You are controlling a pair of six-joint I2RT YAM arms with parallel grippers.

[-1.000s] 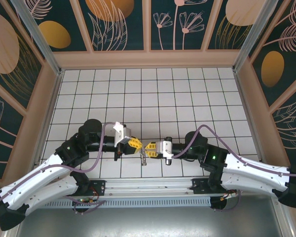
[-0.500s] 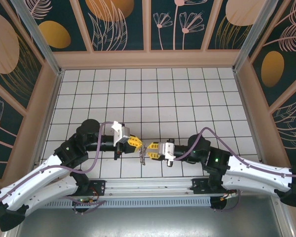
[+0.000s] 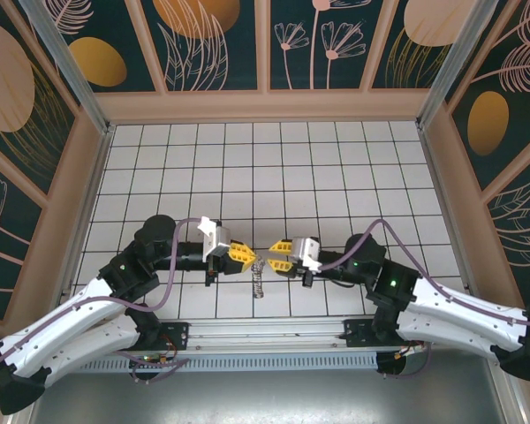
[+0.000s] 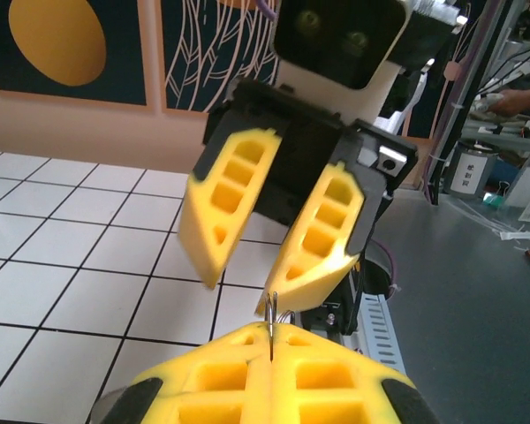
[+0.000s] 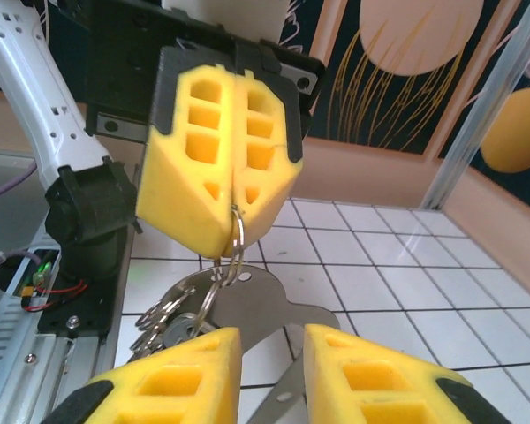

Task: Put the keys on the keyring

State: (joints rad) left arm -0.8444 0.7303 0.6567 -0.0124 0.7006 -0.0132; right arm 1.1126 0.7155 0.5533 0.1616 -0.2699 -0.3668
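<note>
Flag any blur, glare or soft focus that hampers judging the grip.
Left wrist: the right pincer looks motion-blurred. Right wrist: the left pincer and its ring are crisp; the keys beneath are softer. Top external: even light, keys too small to resolve.

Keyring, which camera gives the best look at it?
Right wrist: the keyring hangs close-up from the shut left gripper, keys below. Left wrist shows a thin metal sliver at the fingertips; top external, a tiny dangling shape.
</note>
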